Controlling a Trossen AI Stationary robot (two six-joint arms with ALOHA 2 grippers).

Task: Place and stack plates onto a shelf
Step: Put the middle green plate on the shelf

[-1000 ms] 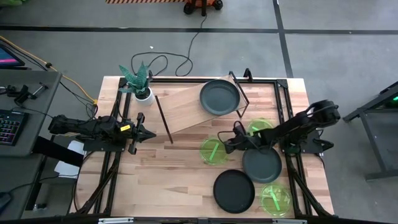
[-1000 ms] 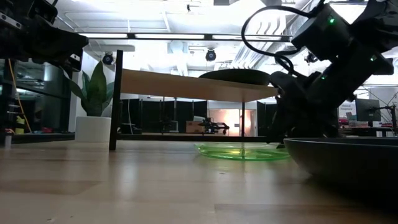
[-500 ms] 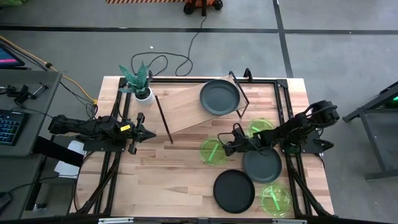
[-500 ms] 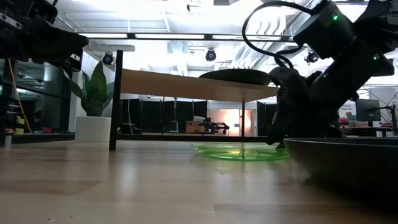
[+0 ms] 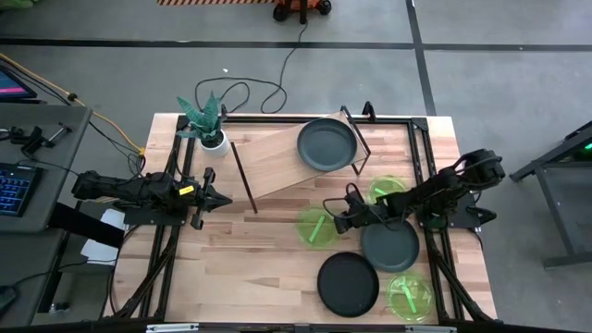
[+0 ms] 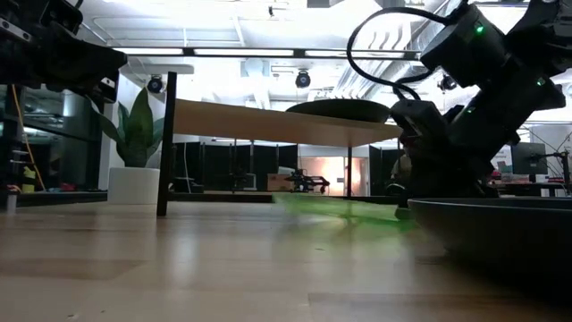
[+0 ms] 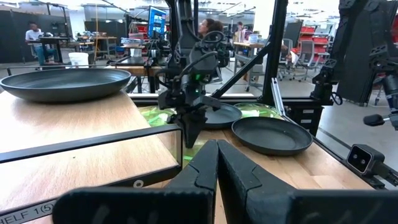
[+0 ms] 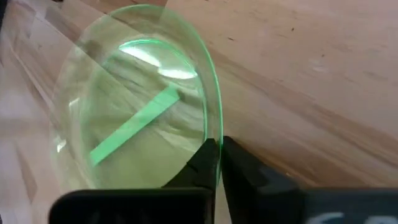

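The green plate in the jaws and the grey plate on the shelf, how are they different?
The green plate is see-through; the grey plate is solid and dark. The green plate is pinched at its rim by the right gripper down at the tabletop; the grey plate rests free on the shelf. Both are round.

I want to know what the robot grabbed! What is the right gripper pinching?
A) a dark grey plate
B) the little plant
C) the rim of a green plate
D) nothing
C: in the right wrist view the right gripper is shut on the thin rim of the green plate, which lies on the table in front of the shelf.
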